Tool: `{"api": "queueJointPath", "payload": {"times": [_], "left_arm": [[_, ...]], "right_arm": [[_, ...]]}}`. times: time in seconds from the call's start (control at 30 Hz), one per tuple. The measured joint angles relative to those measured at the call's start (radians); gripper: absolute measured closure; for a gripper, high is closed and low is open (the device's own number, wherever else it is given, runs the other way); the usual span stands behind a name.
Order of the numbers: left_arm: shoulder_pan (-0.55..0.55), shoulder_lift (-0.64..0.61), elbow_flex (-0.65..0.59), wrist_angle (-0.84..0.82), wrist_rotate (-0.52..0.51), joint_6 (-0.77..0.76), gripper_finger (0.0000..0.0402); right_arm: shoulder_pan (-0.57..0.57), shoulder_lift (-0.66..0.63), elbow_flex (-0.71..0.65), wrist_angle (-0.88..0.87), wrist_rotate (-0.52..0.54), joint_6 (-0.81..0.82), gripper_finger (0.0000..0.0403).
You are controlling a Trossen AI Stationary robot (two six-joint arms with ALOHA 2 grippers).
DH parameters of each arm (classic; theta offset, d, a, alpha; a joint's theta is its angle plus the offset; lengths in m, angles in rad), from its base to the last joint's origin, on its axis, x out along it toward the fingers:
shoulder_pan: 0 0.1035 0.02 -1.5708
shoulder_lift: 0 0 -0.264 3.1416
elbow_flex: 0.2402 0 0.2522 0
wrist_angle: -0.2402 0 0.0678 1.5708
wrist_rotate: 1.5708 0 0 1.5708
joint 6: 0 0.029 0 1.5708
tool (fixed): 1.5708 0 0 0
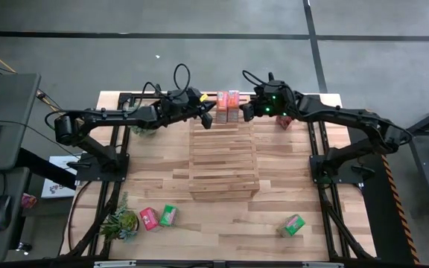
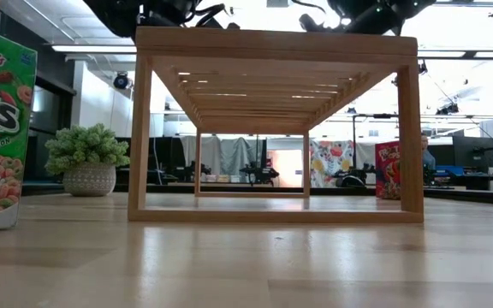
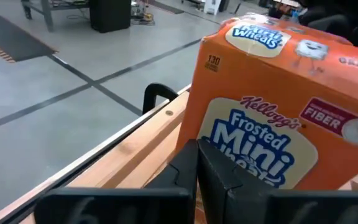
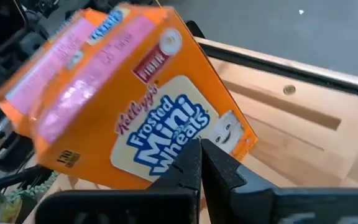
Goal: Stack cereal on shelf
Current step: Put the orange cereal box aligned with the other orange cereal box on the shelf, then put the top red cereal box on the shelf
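Two orange cereal boxes [image 1: 223,106] [image 1: 234,106] stand side by side at the far end of the light-wood slatted shelf [image 1: 224,160]. My left gripper [image 1: 208,119] is shut at the left box's side, and the left wrist view shows that box [image 3: 278,106] close up. My right gripper [image 1: 249,113] is shut at the right box's side; in the right wrist view this box [image 4: 129,93] appears tilted and blurred. What the boxes stand on is the shelf. My left gripper has its shut fingertips [image 3: 194,158] against the low part of the box's printed front face [image 3: 241,143], coming almost level from the table's left. The box stands upright. My right gripper has its shut fingertips [image 4: 194,158] against the printed face [image 4: 166,134] near a lower corner, slanting down from the table's right.
A red box [image 1: 149,218] and a green box [image 1: 168,215] lie near the front left beside a potted plant [image 1: 121,222]. Another green box [image 1: 294,225] lies front right, and a red box [image 1: 285,121] stands far right. A second plant [image 1: 144,128] sits far left.
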Motion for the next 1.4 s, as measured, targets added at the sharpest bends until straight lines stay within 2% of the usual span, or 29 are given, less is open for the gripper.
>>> {"api": "queueJointPath", "payload": {"times": [0.17,0.47,0.57,0.77,0.97,1.03,1.17,1.4], "left_arm": [[-0.006,0.000,0.000,0.007,-0.028,-0.008,0.0402],[0.003,-0.002,0.000,0.014,-0.039,-0.007,0.0401],[0.003,-0.002,0.000,0.013,-0.042,0.033,0.0402],[0.047,-0.084,0.000,-0.082,-0.035,0.089,0.0402],[0.161,-0.309,0.000,-0.290,0.184,0.130,0.0401],[0.194,-0.381,0.000,-0.324,0.240,0.116,0.0401],[0.221,-0.490,0.000,-0.354,0.266,0.086,0.0401],[0.224,-0.562,0.000,-0.353,0.267,0.050,0.0401]], "right_arm": [[-0.003,0.000,0.027,-0.007,0.001,-0.024,0.0403],[-0.003,0.000,0.070,-0.125,0.007,-0.059,0.0403],[-0.003,-0.004,0.071,-0.154,0.011,-0.076,0.0403],[-0.022,-0.083,0.071,-0.278,0.120,-0.143,0.0403],[-0.056,-0.215,0.071,-0.505,0.276,-0.122,0.0403],[-0.083,-0.237,0.071,-0.571,0.295,-0.100,0.0396],[-0.183,-0.228,0.071,-0.668,0.263,-0.131,0.0337],[-0.375,-0.117,0.071,-0.791,0.238,-0.240,0.0144]]}}
